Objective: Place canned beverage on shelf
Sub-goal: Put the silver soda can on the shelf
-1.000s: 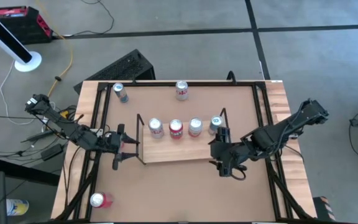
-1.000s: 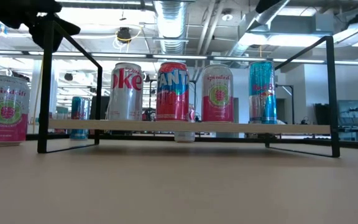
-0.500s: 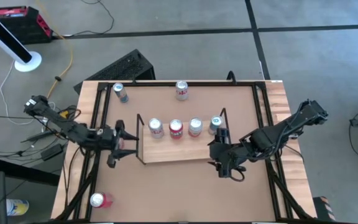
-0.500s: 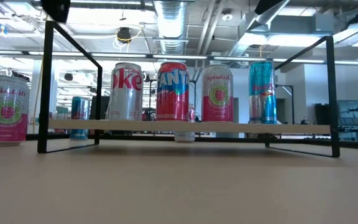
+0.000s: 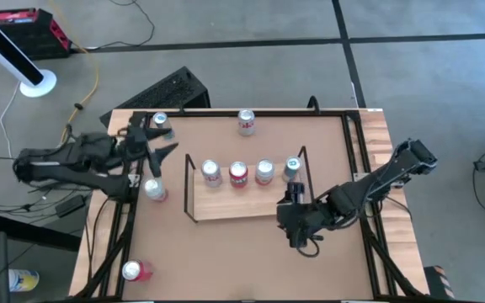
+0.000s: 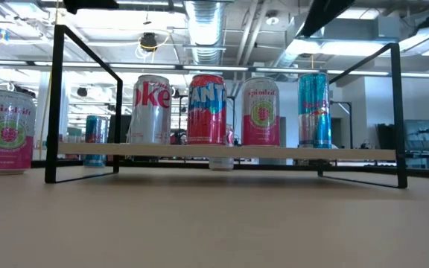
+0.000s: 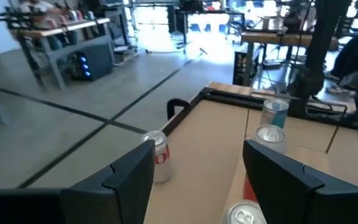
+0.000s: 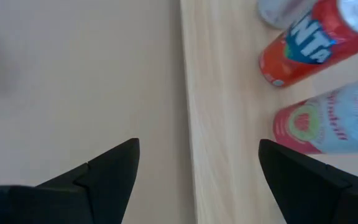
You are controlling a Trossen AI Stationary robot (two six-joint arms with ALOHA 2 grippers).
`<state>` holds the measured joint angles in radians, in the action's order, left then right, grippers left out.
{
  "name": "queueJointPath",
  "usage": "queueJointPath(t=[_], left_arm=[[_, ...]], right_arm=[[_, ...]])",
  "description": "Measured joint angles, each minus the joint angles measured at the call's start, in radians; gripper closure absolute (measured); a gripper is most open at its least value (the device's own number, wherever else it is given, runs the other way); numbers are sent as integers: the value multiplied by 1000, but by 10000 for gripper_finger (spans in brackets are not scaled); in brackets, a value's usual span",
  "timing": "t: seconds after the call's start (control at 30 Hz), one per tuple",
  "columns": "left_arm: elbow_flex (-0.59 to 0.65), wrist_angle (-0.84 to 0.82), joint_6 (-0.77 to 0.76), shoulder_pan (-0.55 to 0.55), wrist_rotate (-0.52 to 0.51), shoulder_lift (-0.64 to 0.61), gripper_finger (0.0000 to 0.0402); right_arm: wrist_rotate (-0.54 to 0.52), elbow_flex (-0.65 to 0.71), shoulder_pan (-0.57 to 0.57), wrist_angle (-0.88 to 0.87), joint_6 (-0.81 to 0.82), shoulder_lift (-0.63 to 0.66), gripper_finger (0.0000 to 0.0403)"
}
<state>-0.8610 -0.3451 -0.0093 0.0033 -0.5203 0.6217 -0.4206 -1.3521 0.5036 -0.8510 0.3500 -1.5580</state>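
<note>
The shelf point(image 5: 234, 204) stands mid-table carrying four upright cans point(image 5: 238, 174) in a row along its far edge. The left gripper point(image 5: 160, 145) hovers released, fingers spread, near the table's far left corner beside a loose can point(image 5: 156, 190). The right gripper point(image 5: 295, 225) hangs at the shelf's near right corner, fingers apart, empty.

Two dark, jointed arms, both matt black, and each wrist shows thick, wedge-shaped black fingers point(image 8: 98, 174).
</note>
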Motion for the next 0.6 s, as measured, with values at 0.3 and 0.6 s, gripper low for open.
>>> queueJointPath(t=[0.3,0.6], left_arm=[[-110,136,28,370,434,395,174],[-488,38,6,582,518,917,174]], right_arm=[[1,1,-1,30,-18,-70,51],[0,0,27,-16,-7,-65,51]])
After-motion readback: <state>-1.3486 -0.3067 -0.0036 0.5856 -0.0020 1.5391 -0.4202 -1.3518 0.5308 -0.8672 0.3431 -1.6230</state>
